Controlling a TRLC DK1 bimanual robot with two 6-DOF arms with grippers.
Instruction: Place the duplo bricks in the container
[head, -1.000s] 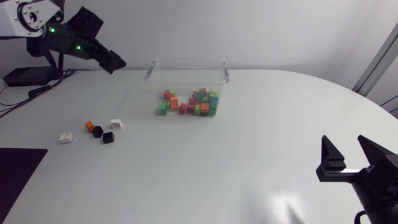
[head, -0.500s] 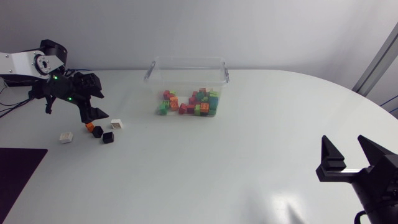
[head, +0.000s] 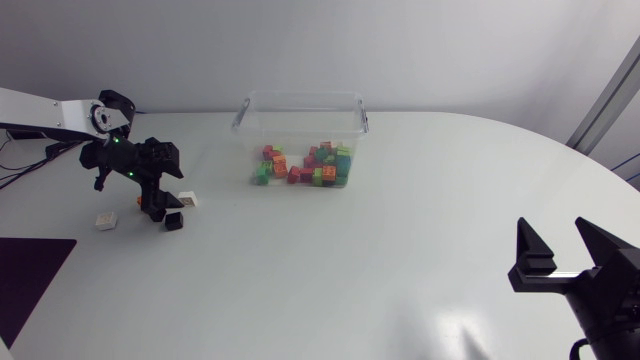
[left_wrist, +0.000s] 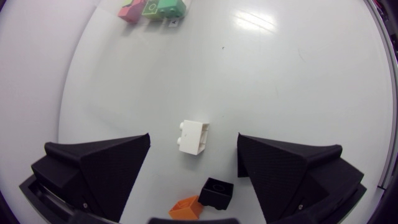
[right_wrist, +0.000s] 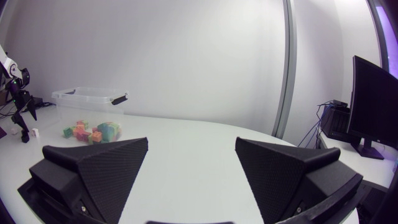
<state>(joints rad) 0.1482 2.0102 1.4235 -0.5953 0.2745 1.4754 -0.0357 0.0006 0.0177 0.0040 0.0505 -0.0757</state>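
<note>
My left gripper (head: 163, 205) hangs open just over a cluster of loose duplo bricks at the table's left. In the left wrist view a white brick (left_wrist: 192, 137) lies on the table between the spread fingers, touching neither. A black brick (left_wrist: 216, 191) and an orange brick (left_wrist: 186, 208) lie closer to the wrist. The head view shows another black brick (head: 173, 221) and a white brick (head: 106, 220) apart to the left. The clear container (head: 300, 103) at the back centre holds several coloured bricks (head: 305, 166). My right gripper (head: 560, 252) stands open and empty at the front right.
A dark mat (head: 25, 280) covers the table's front left corner. The white tabletop (head: 350, 260) stretches bare between the container and my right gripper.
My left arm has swung down from high at the back left to just over the loose bricks, staying open. The right arm has not moved.
</note>
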